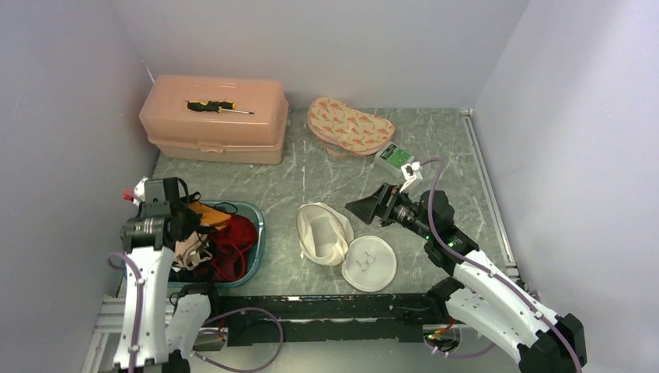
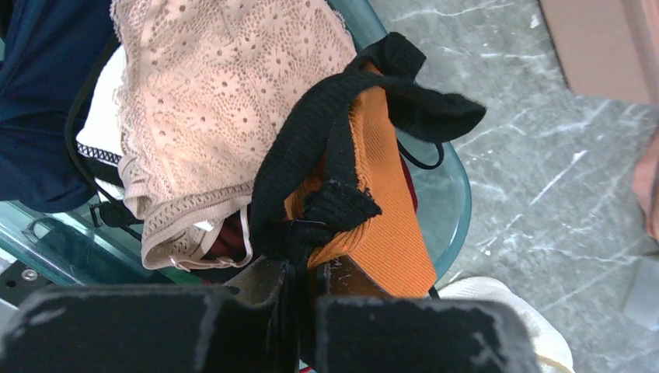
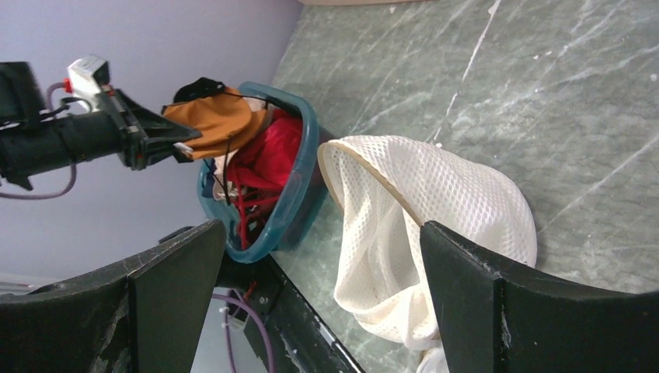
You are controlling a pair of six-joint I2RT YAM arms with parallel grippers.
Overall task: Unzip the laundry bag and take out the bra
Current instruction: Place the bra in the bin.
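Observation:
The white mesh laundry bag [image 1: 325,231] lies open on the table, its round flap [image 1: 370,264] spread beside it; it also shows in the right wrist view [image 3: 435,202]. The red bra [image 1: 237,241] lies in a teal basin [image 1: 259,225] among other clothes, and is seen in the right wrist view [image 3: 268,155]. My left gripper [image 1: 200,219] [image 2: 299,272] is over the basin, shut on an orange garment with black straps [image 2: 381,210]. My right gripper [image 1: 359,208] [image 3: 322,229] is open and empty, just right of the bag.
A peach plastic box [image 1: 214,128] with a screwdriver [image 1: 217,106] on it stands at the back left. A patterned pouch [image 1: 350,128] and a small green-white box [image 1: 395,155] lie at the back. A beige lace garment [image 2: 217,93] and navy cloth [image 2: 39,101] fill the basin.

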